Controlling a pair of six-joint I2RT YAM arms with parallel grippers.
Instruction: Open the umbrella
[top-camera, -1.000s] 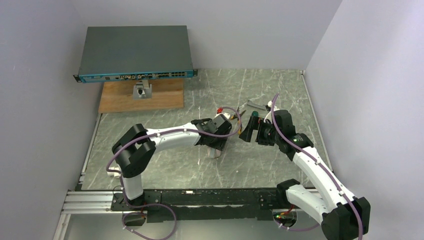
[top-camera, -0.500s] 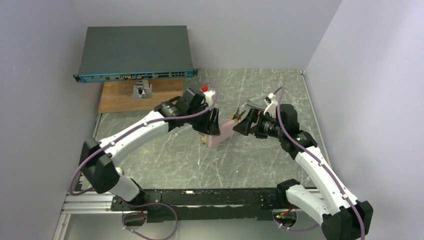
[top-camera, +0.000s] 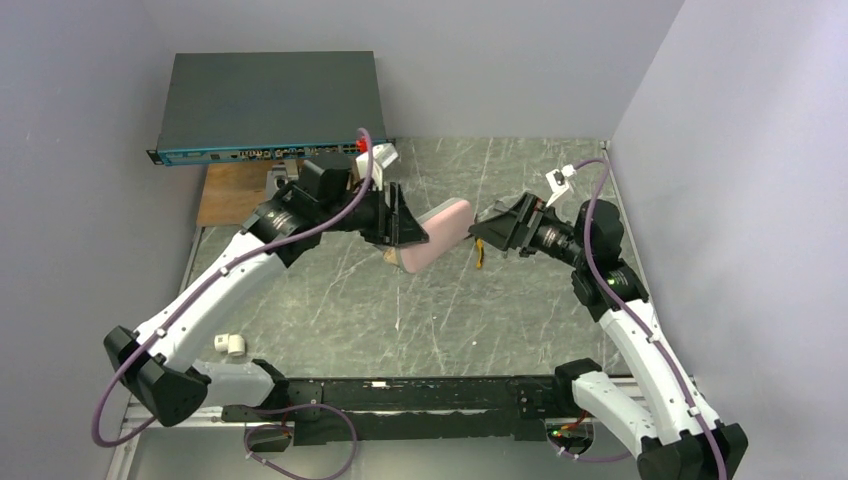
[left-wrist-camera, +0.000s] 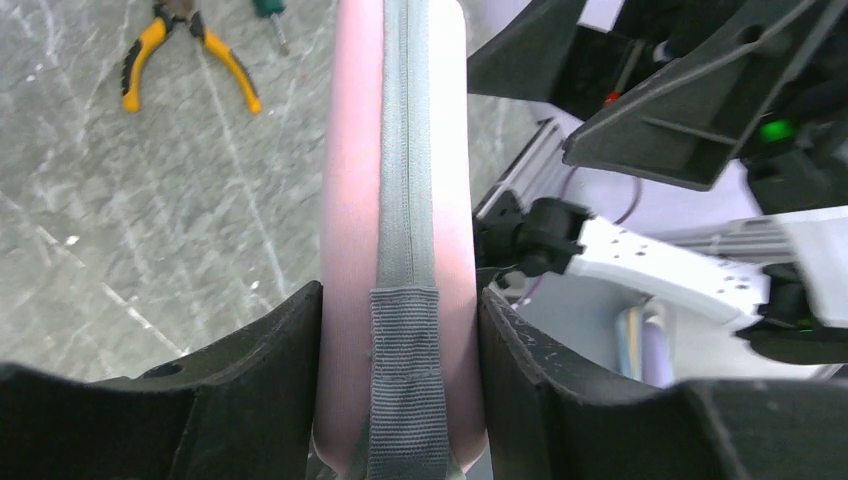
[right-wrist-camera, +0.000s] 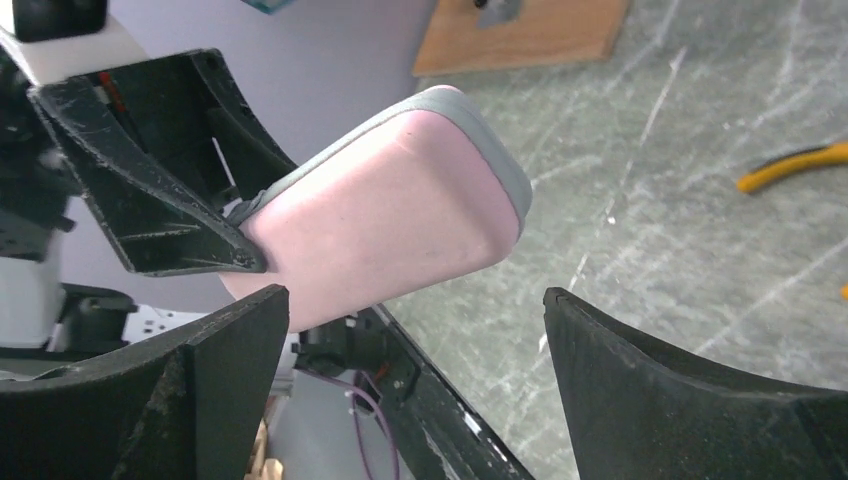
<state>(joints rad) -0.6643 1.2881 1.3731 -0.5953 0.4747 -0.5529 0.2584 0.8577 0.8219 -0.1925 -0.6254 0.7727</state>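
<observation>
A pale pink sleeve (top-camera: 438, 232) with a grey zip band (left-wrist-camera: 405, 200) is held in the air above the table's middle. My left gripper (top-camera: 405, 228) is shut on it, and both fingers press its sides in the left wrist view (left-wrist-camera: 400, 300). The umbrella itself is hidden inside the sleeve. My right gripper (top-camera: 480, 232) faces the sleeve's rounded free end (right-wrist-camera: 400, 210) from the right. Its jaws (right-wrist-camera: 410, 295) stand wide open. The sleeve lies just ahead of them, nearer the left finger (right-wrist-camera: 230, 340), and touches neither.
Yellow-handled pliers (left-wrist-camera: 190, 45) and a green screwdriver (left-wrist-camera: 270, 12) lie on the marble table (top-camera: 440, 320) under the right gripper. A network switch (top-camera: 270, 100) sits on a wooden board (top-camera: 230, 192) at the back left. A small white part (top-camera: 230, 345) lies front left.
The left arm has lifted the pink sleeve off the table, up and back, and stretched out. The right gripper has risen and turned to face the sleeve's free end, staying open.
</observation>
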